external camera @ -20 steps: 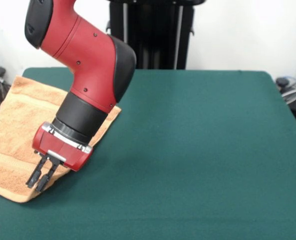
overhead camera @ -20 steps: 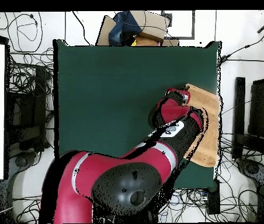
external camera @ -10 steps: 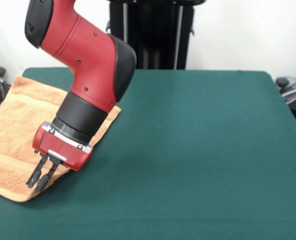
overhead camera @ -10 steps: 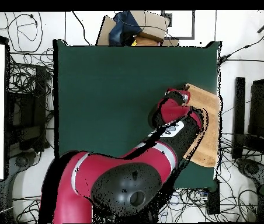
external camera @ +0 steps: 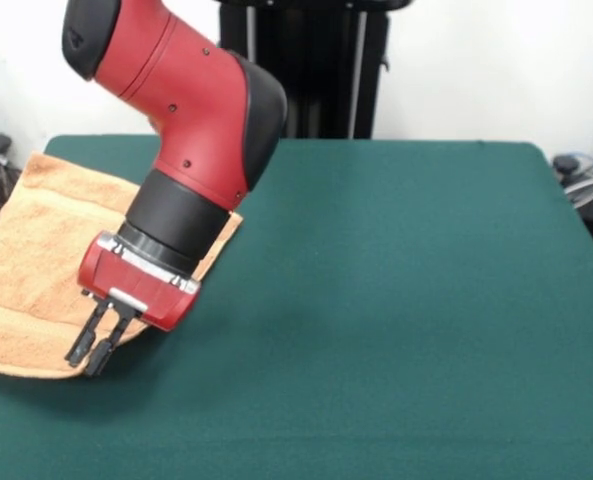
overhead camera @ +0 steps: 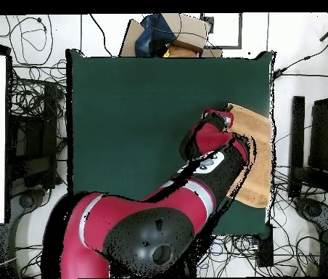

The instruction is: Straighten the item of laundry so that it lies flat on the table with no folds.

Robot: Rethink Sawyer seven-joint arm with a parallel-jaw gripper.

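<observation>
At the left edge of the table point(external camera: 396, 300), in the front view, the towel point(external camera: 36, 260) lies partly off the side of the green cloth, its far corner up near the far-left of the table and its near corner down at the near left. Just right of that near corner the gripper point(external camera: 93, 350) hangs from the tilted red arm, its two dark fingers point(external camera: 80, 344) drawn close together right at the towel's near edge; they look pinched on that hem, though the cloth between them is too small to make out for certain. The step in hand seems to be tugging this near corner to spread the towel. The next move probably calls for drawing the corner right and inward over the table, low and level, so the cloth slides flat rather than doubling under. The towel's long axis runs from near to far along the table's left side, slightly slanted, with its woven stripes crossing it from left to right. In the overhead view the towel point(overhead camera: 257, 156) sits at the table's side edge, the arm hiding much of it. Farther right, the table is bare green.
</observation>
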